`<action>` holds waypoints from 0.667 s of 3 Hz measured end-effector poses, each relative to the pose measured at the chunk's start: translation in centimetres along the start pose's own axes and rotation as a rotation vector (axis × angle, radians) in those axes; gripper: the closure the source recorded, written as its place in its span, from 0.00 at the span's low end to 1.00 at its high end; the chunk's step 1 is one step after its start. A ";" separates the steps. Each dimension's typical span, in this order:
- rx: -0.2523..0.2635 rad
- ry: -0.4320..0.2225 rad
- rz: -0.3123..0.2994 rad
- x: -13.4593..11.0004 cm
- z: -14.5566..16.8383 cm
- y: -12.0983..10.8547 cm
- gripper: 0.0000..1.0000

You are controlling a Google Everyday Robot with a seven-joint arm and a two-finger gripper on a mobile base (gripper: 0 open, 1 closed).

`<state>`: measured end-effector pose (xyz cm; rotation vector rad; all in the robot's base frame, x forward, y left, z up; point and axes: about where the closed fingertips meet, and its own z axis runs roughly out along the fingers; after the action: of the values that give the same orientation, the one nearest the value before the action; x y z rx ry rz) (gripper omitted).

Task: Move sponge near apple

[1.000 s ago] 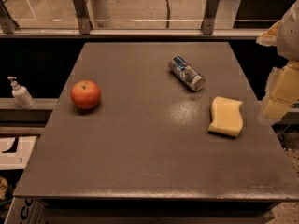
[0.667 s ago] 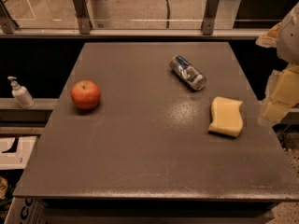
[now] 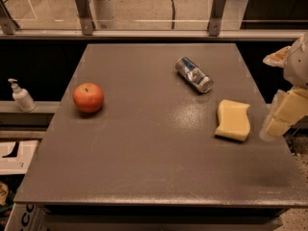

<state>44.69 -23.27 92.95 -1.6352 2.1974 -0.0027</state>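
The sponge lies flat at centre right of the table. Near it, at the frame's right edge, hangs the gripper, clear of the sponge; it is fully open. The apple sits at mid left, well apart. Farther back, a can lies on its side.
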 end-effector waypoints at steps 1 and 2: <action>-0.032 -0.059 0.062 1.4 2.4 -0.5 0.00; -0.084 -0.124 0.133 2.5 4.9 -0.6 0.00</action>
<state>46.17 -24.65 87.75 -1.4867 2.2326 0.2243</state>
